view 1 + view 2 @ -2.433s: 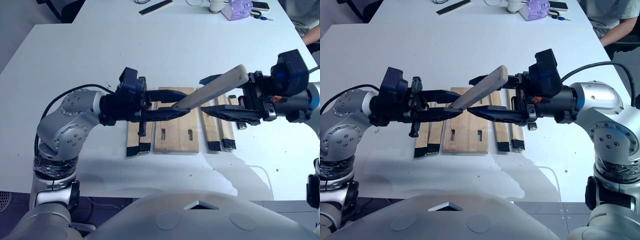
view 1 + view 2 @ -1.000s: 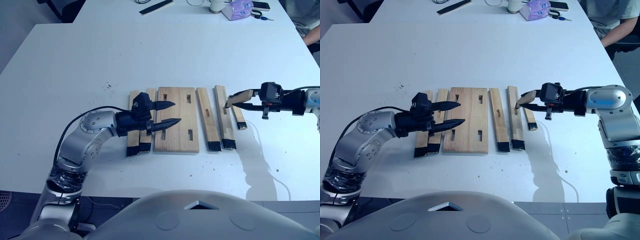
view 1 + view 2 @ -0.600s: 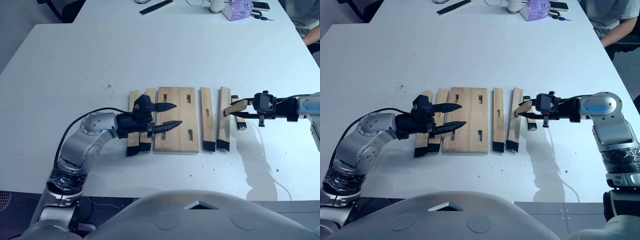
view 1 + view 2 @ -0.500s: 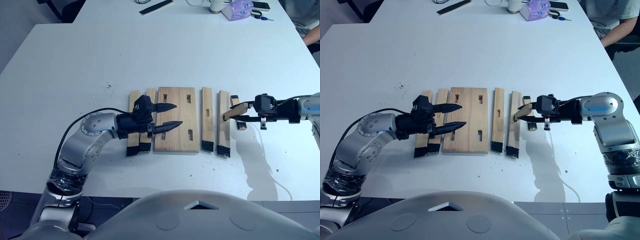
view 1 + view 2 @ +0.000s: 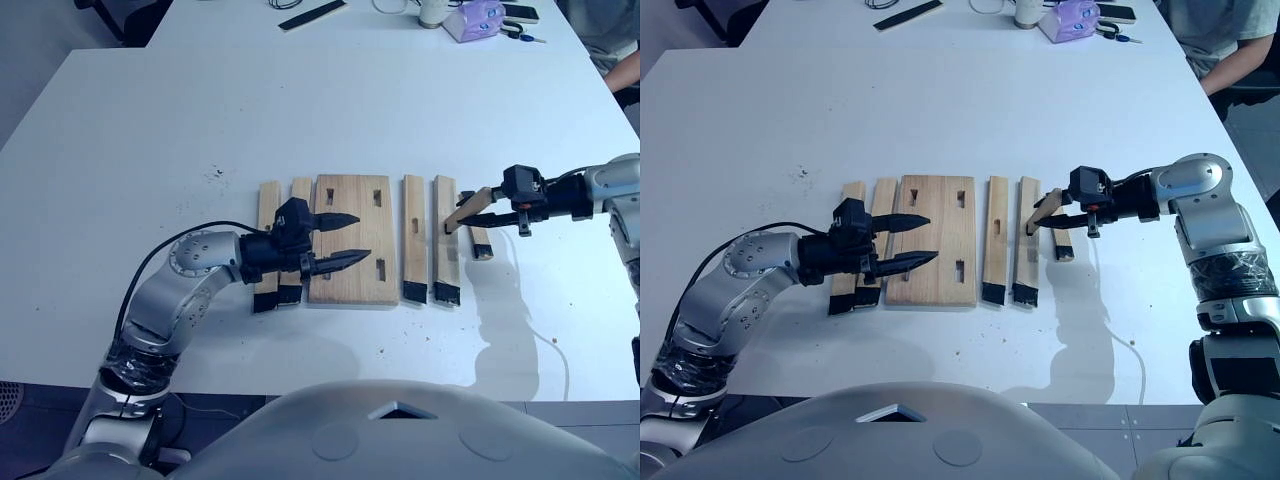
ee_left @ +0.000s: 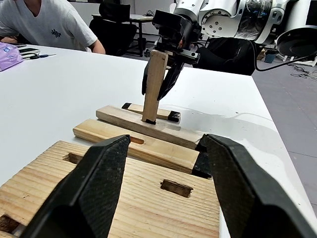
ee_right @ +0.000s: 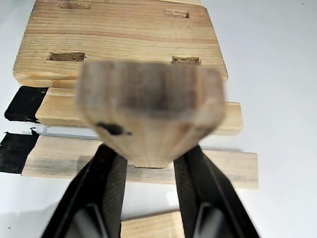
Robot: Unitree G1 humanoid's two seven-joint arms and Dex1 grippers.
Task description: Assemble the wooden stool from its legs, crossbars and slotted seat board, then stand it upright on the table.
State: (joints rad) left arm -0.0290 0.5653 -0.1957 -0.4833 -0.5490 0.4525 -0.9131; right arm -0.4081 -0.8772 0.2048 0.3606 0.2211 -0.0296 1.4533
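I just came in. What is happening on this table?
The robot is assembling a wooden stool. Its right claw grips a crossbar, tilted, with its lower end on a leg lying right of the slotted seat board. The left claw hangs open over that board's left edge. The other legs lie flat.

A broad white table point(image 5: 200, 120) takes up most of the head views, evenly and brightly lit, with a few dark specks point(image 5: 215, 172) left of centre. Along its far edge at the top of the frame lie a black strip point(image 5: 311, 14), a white container point(image 5: 432, 10), a purple pouch point(image 5: 475, 18) and a dark phone point(image 5: 521, 11). A black chair point(image 5: 125, 18) stands in the upper left corner, above grey floor point(image 5: 25, 80). In the left wrist view, a black office chair point(image 6: 116, 25) and a desk point(image 6: 133, 17) stand beyond the table, and loose cables point(image 6: 302, 69) lie on the grey floor.
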